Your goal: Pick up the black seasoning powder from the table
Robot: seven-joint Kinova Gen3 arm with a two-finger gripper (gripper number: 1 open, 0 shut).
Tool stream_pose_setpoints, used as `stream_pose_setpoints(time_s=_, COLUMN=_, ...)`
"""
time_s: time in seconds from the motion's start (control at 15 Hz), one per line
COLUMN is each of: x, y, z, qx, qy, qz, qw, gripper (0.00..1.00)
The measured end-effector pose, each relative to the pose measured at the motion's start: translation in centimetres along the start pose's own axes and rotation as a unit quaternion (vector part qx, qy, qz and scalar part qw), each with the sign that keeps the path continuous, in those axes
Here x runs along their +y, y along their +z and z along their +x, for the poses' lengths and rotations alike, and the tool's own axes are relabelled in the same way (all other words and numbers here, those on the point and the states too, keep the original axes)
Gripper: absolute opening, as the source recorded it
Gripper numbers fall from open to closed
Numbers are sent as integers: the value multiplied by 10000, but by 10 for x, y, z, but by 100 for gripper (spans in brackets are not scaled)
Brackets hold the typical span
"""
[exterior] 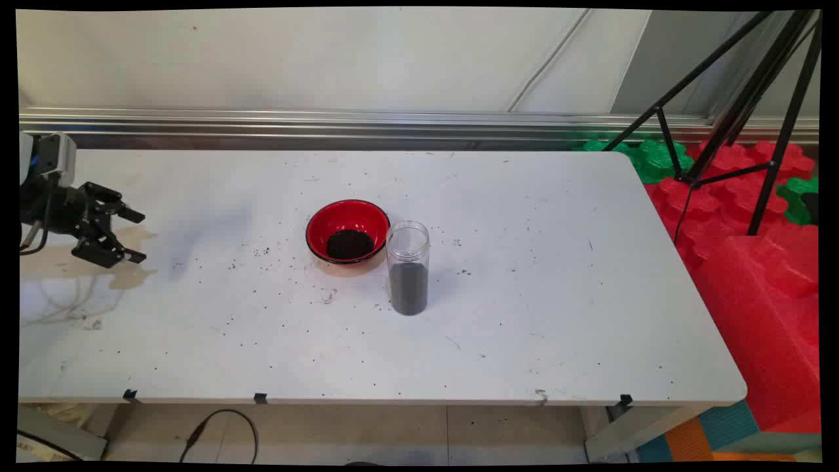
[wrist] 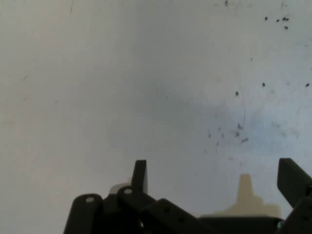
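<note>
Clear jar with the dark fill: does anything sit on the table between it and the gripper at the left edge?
The red bowl does. The gripper, open and empty, is at the table's far left; the bowl and bare surface with scattered dark specks lie between it and the jar. The red bowl stands just behind and left of the jar.

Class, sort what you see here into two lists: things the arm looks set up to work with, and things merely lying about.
Likely working things (a judgement):
gripper, open, empty
red bowl holding dark grains
clear jar, part-filled with dark grains, beside the bowl

Lying about:
scattered grains on the table
tripod
foam blocks
</note>
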Motion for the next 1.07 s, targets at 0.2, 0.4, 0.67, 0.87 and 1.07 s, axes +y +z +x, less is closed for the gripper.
stream_pose_setpoints(time_s=0.2, x=1, y=-1, z=8, qx=75, qy=98, qz=-53, qw=9999, gripper=100)
stream_pose_setpoints(time_s=0.4, x=5, y=-3, z=20, qx=187, qy=290, qz=-167, qw=9993, gripper=100)
stream_pose_setpoints(time_s=0.67, x=10, y=-5, z=41, qx=365, qy=549, qz=-308, qw=9973, gripper=100)
stream_pose_setpoints(time_s=0.87, x=13, y=-5, z=54, qx=478, qy=693, qz=-388, qw=9957, gripper=100)
stream_pose_setpoints(time_s=1.07, x=16, y=-5, z=70, qx=601, qy=843, qz=-454, qw=9936, gripper=100)
